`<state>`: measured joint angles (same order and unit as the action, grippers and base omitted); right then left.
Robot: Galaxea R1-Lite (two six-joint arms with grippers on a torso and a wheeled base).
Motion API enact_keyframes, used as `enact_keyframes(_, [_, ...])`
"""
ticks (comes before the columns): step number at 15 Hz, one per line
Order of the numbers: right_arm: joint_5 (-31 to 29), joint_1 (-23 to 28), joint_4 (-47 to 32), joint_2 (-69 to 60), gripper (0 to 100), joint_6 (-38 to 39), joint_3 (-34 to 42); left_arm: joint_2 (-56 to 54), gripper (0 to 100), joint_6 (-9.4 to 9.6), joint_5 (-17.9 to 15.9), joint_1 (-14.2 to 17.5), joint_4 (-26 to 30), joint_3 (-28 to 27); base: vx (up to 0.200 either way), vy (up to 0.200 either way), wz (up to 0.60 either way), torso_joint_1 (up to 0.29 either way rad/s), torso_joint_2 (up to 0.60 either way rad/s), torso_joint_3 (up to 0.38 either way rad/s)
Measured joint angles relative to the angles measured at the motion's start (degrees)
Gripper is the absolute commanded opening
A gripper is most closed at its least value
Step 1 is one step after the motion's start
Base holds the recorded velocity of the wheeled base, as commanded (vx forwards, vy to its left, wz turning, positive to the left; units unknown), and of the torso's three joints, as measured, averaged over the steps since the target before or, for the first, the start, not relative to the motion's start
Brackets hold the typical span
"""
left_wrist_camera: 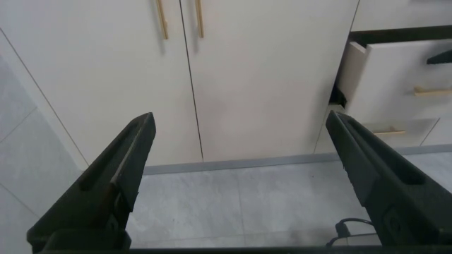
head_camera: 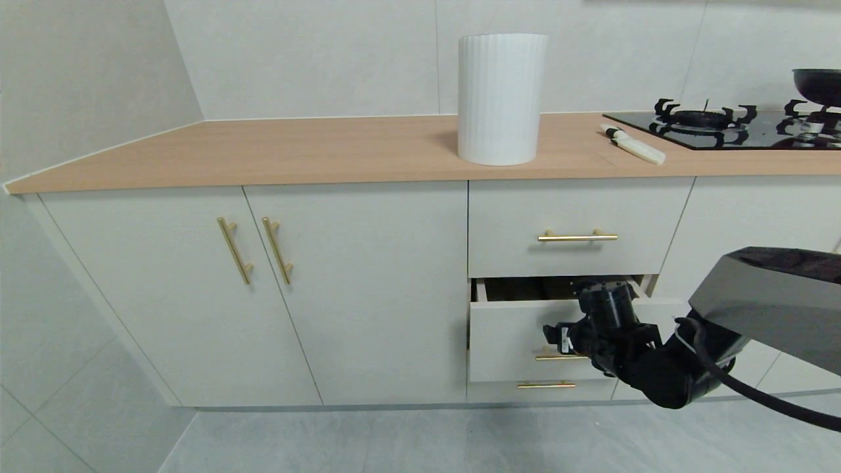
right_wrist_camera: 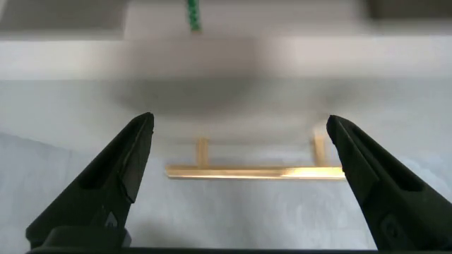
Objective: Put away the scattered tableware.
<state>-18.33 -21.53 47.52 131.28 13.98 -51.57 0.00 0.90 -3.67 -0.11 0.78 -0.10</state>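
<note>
kitchen cabinet front (head_camera: 368, 289): the level brass handle (right_wrist_camera: 258, 171) of the part-open drawer (head_camera: 506, 328) is being faced by the spread jaws of the right gripper (right_wrist_camera: 239, 123).

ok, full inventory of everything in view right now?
countertop: 1, wood, above the cabinets
ribbed container: 1, white, upright on countertop
knife: 1, cream, lying between container and hob
hob: 1, black, countertop's right end
pan: 1, black, on hob's right burner
cabinet doors: 2, off-white, shut, left
top drawer: 1, off-white, shut
middle drawer: 1, off-white, pulled partly open
bottom drawer: 1, off-white, lowest
left gripper: 1, black, fingers open, facing cabinet doors
right gripper: 1, black, fingers open, at middle drawer's handle
</note>
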Motion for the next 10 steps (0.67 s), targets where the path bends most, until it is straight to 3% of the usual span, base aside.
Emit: enact_keyframes(10, [-0.6,4.5,12.9,7.4,100,0.2,-3.5,0.0,100,-0.04,0.0,0.0,0.0,0.0,0.000,0.000,0.00,0.000,0.00,0.000])
